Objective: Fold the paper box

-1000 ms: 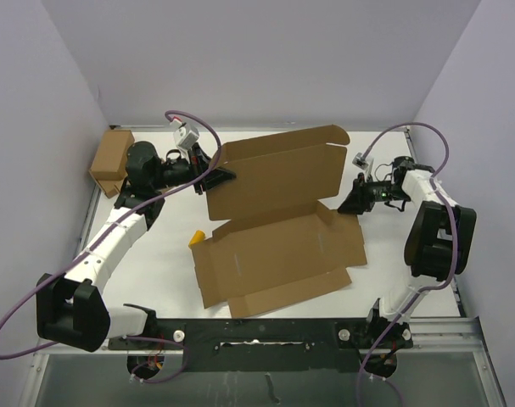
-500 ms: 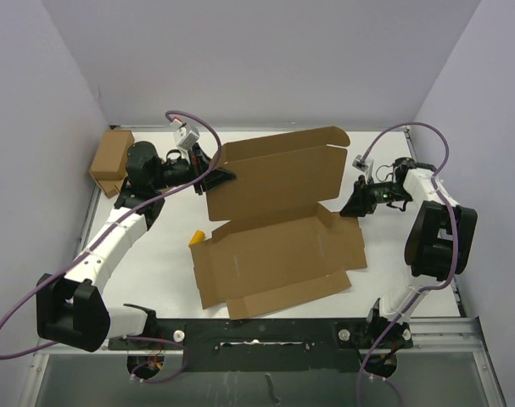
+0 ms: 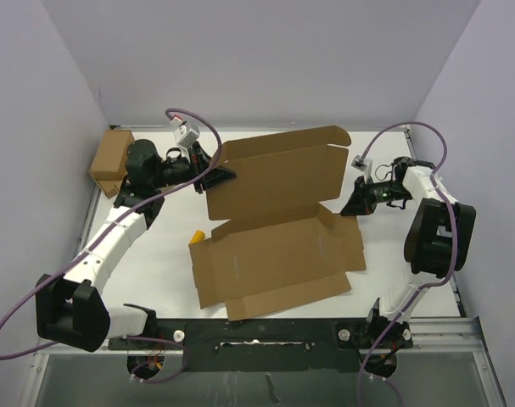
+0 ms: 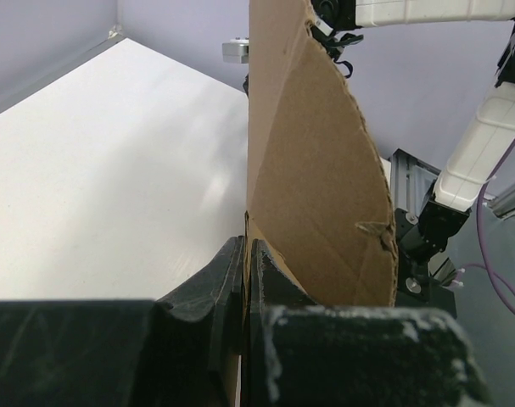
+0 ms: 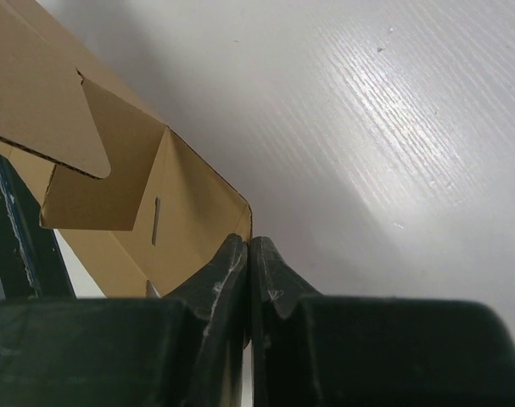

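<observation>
The left gripper [image 3: 226,175] is closed tight on the left edge of the paper box [image 3: 274,254], which lies open in the middle of the table [image 3: 159,267]. I think this grip holds the back panel [image 3: 278,174] raised for folding. The right gripper [image 3: 349,206] is closed too and pinches the right side flap [image 5: 189,212], probably to steady it.

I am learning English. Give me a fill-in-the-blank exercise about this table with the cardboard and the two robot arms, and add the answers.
1. The paper box is pinched by ____ grippers: the left gripper and the right gripper.
2. The small object beside its left edge is ____ in colour.
3. The smaller brown box stands in the far ____ corner of the table.
Missing words: two; yellow; left.
</observation>
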Tool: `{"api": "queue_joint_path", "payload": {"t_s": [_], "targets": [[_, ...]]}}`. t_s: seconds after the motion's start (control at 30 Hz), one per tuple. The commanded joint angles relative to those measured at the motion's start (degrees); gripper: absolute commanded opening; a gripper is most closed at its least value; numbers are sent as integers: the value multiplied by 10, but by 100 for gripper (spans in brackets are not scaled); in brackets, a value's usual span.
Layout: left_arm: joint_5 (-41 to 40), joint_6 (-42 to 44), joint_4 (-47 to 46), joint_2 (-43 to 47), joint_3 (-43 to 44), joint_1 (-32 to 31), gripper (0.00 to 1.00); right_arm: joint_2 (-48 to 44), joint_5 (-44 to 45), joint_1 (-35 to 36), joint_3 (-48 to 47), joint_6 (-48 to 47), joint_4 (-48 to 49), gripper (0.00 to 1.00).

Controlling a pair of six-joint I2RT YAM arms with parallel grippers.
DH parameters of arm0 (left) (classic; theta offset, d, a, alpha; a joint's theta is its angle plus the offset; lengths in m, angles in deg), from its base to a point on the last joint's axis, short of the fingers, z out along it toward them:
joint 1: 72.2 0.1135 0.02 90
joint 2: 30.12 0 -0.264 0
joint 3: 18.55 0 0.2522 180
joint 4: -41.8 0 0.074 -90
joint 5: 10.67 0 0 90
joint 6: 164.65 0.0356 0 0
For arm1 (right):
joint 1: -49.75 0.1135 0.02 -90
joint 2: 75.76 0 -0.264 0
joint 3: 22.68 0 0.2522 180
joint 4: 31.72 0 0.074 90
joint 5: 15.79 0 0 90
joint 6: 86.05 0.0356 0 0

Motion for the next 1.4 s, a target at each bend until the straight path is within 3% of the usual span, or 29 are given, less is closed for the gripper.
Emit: {"api": "queue_joint_path", "payload": {"t_s": [0.0, 0.27, 0.4, 0.77, 1.07, 1.37], "targets": [[-5, 9, -13, 25, 50, 0, 0, -47, -7, 0, -15, 29, 38, 0], [-4, 21, 10, -2, 140, 0, 0, -191, 16, 23, 41, 149, 285, 0], [-8, 38, 31, -15, 173, 0, 0, -217, 35, 33, 55, 208, 403, 0], [-6, 28, 10, -36, 145, -1, 0, -245, 153, 85, 248, 268, 841, 0], [-16, 8, -13, -7, 53, -17, 0, -267, 100, 87, 342, 296, 932, 0], [-48, 5, -24, 26, 0, -18, 0, -286, 56, 87, 361, 308, 863, 0]]}}
